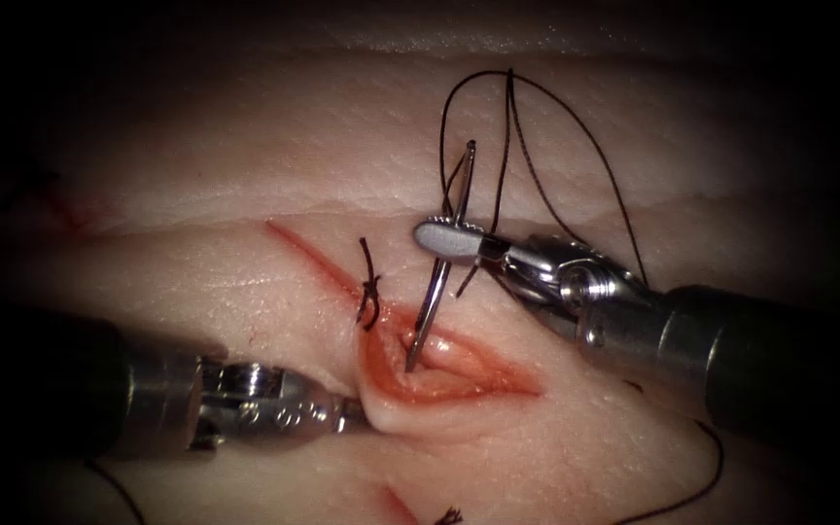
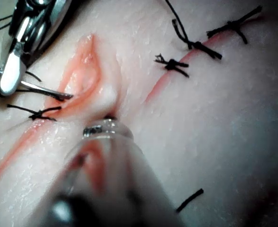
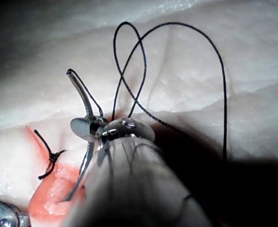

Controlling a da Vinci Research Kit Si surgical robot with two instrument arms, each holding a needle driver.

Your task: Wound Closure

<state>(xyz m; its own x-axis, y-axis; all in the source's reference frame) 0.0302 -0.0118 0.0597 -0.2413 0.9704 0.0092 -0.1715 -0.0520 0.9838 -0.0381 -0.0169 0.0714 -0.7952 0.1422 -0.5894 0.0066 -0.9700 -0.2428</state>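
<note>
- Two tools of mine work at the open cut (image 1: 439, 374), a glistening pink-red slit in the pale, soft tissue (image 1: 245, 146).
- My right tool (image 1: 451, 239) has its jaws clamped on the curved steel needle (image 1: 432, 309), around the middle of its curve, just above the cut.
- The needle's point dips into the cut's open mouth; whether it has bitten the tissue there I cannot tell.
- The thin black thread (image 1: 576, 126) trails from the needle's blunt end and loops loosely above the cut.
- My left tool (image 1: 352, 413) has its jaws shut on the cut's left lip, lifting a soft fold of it.
- A knotted black stitch (image 1: 369, 290) sits just left of and above the cut's open part.
- By my judgement the needle is stiff, smooth and slippery, best gripped flat, away from point and thread end; the tissue is wet and yielding and may tear under a hard pinch; the thread is light and limp and could snag.
</note>
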